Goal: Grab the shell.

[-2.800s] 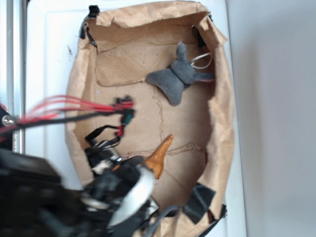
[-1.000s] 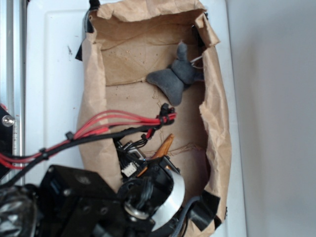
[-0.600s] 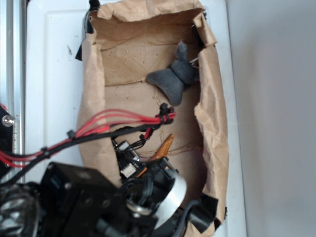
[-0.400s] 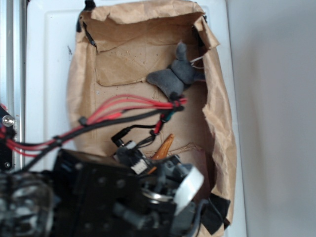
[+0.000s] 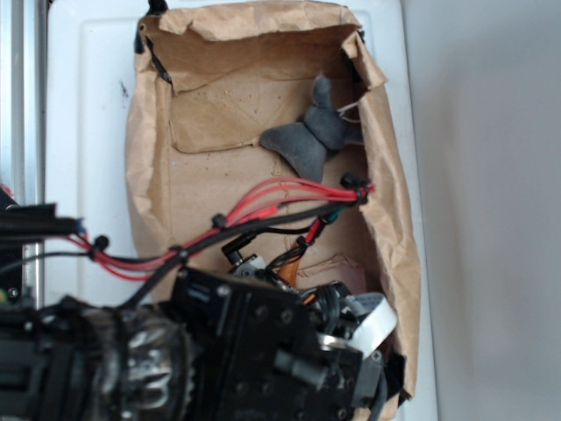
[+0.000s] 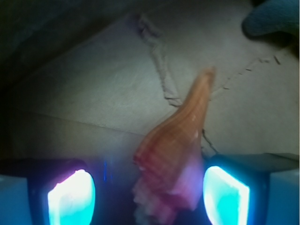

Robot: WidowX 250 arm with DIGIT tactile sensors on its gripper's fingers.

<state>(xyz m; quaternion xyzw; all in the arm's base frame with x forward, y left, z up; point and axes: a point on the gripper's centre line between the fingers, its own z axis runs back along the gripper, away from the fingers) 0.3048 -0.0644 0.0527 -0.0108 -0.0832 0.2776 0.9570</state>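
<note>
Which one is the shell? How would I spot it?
Look inside the brown paper bag, down at the end near the robot's gripper. The shell lies on the bag's floor between the two glowing fingers. It is orange, ridged and pointy, unlike the soft grey plush toy at the far end.

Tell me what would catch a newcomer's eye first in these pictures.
In the wrist view, the orange shell fills the middle, its wide end between the two glowing fingertips of the open pincer, its tip pointing away. From outside, red cables arch over the brown paper tray, and a grey plush toy lies at its far end.
</note>
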